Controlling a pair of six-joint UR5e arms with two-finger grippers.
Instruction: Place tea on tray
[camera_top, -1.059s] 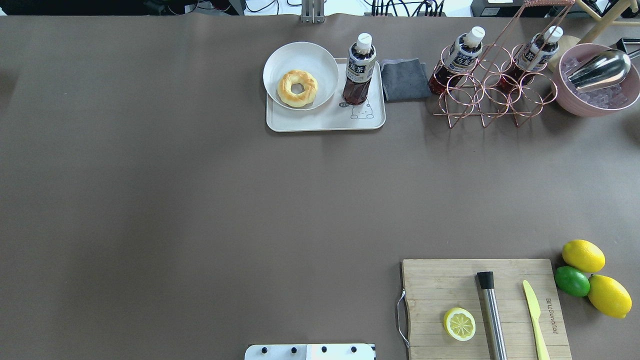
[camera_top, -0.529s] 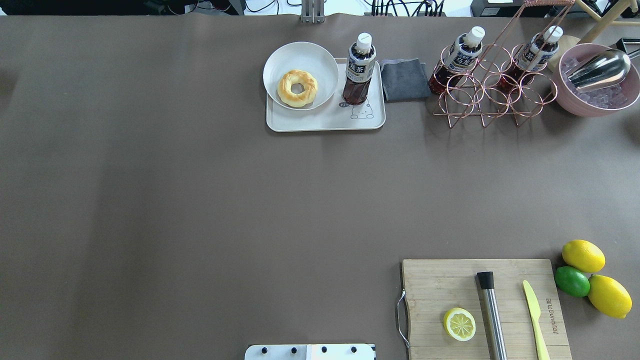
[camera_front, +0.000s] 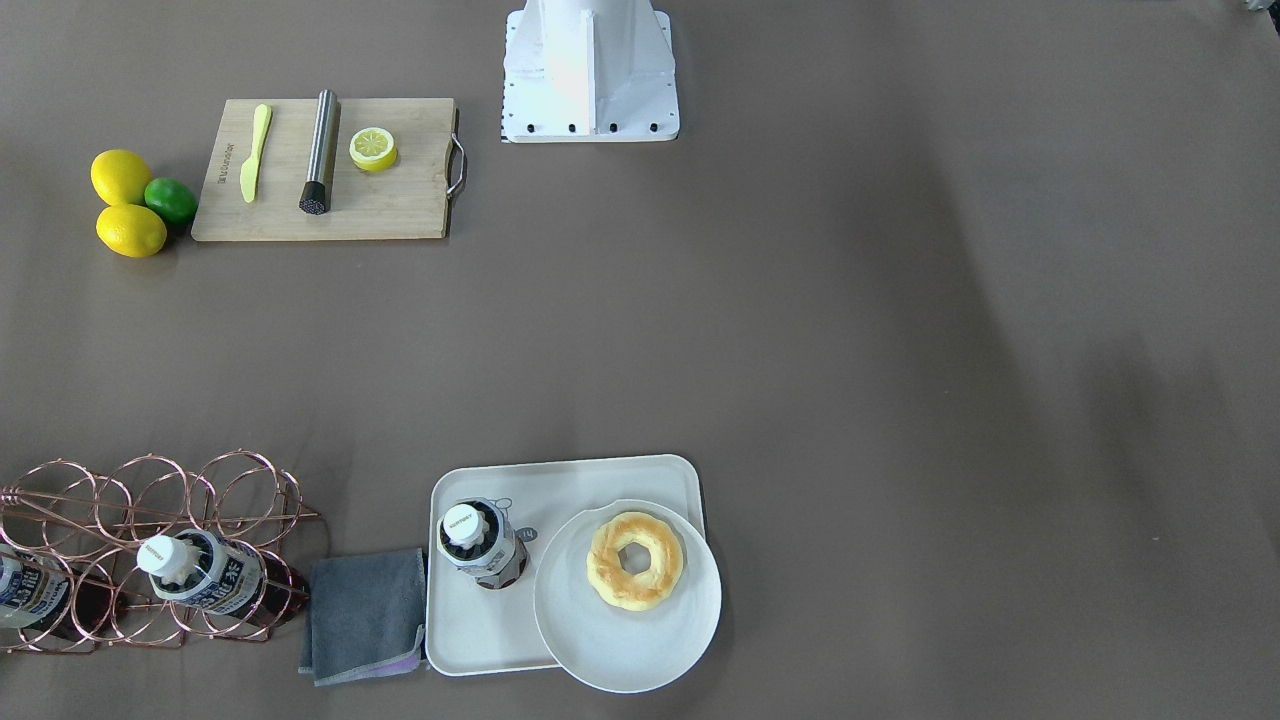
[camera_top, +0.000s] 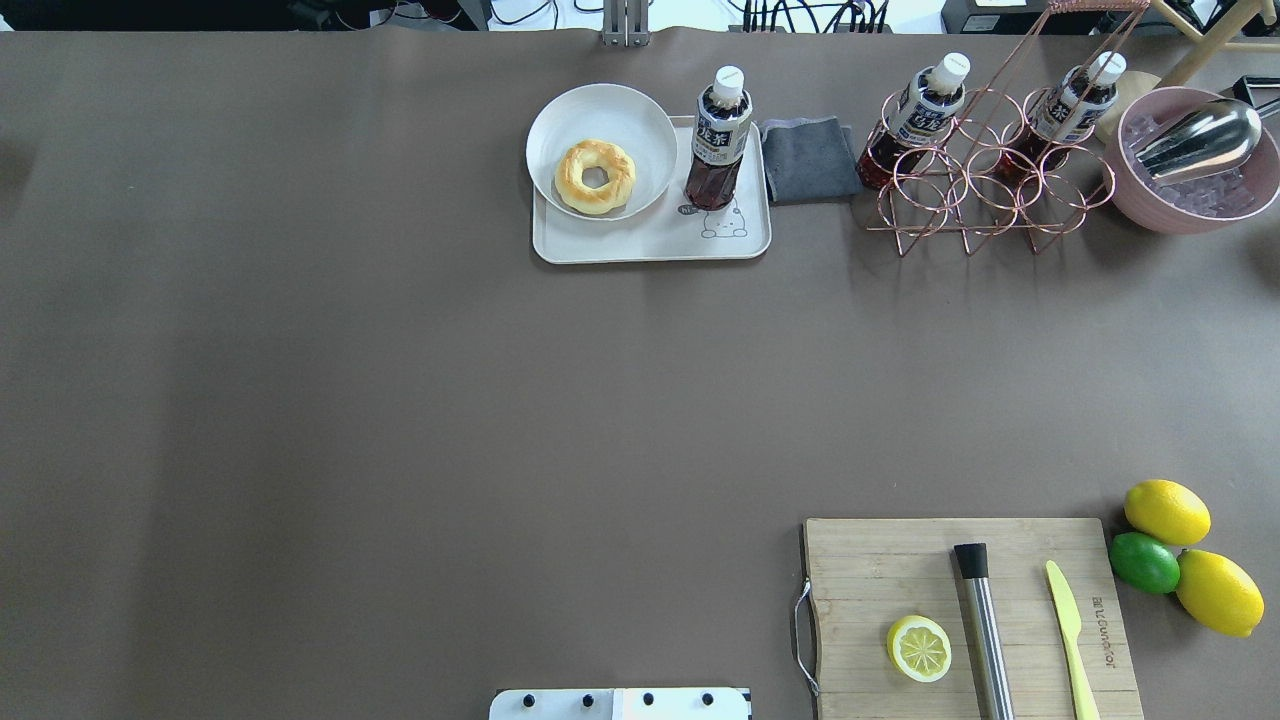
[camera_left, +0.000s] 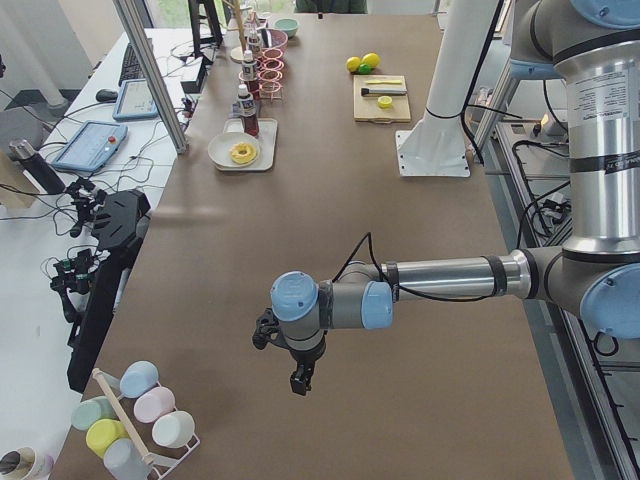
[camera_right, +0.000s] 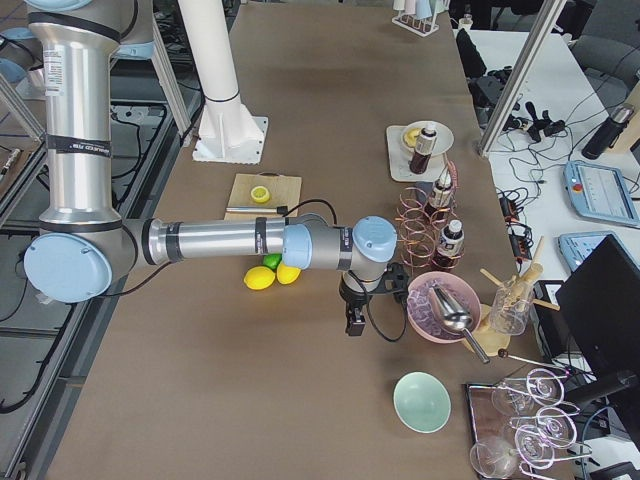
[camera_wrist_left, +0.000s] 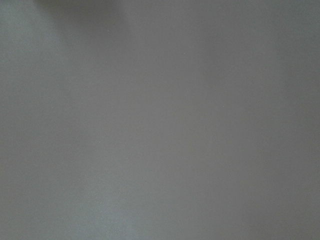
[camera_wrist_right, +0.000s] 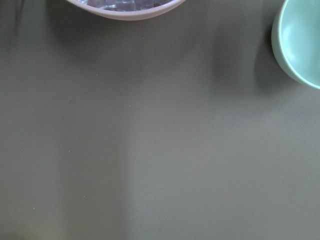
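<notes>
One tea bottle (camera_top: 718, 140) with a white cap and dark red-brown liquid stands upright on the cream-white tray (camera_top: 650, 248), next to the bear drawing; it also shows in the front-facing view (camera_front: 482, 542) on the tray (camera_front: 560, 476). Two alike bottles (camera_top: 922, 112) (camera_top: 1072, 102) sit in the copper wire rack (camera_top: 985, 195). My left gripper (camera_left: 300, 378) hangs over bare table far from the tray, seen only in the left side view. My right gripper (camera_right: 352, 320) hangs near the pink bowl, seen in the right side view and at the top edge of the left side view. I cannot tell whether either is open or shut.
A white plate (camera_top: 560, 120) with a donut (camera_top: 595, 176) overlaps the tray. A grey cloth (camera_top: 808, 158) lies beside it. A pink ice bowl with scoop (camera_top: 1190, 165), a wooden board (camera_top: 880, 570) with lemon half, muddler and knife, loose citrus (camera_top: 1165, 512) and a mint bowl (camera_right: 420, 402) are around.
</notes>
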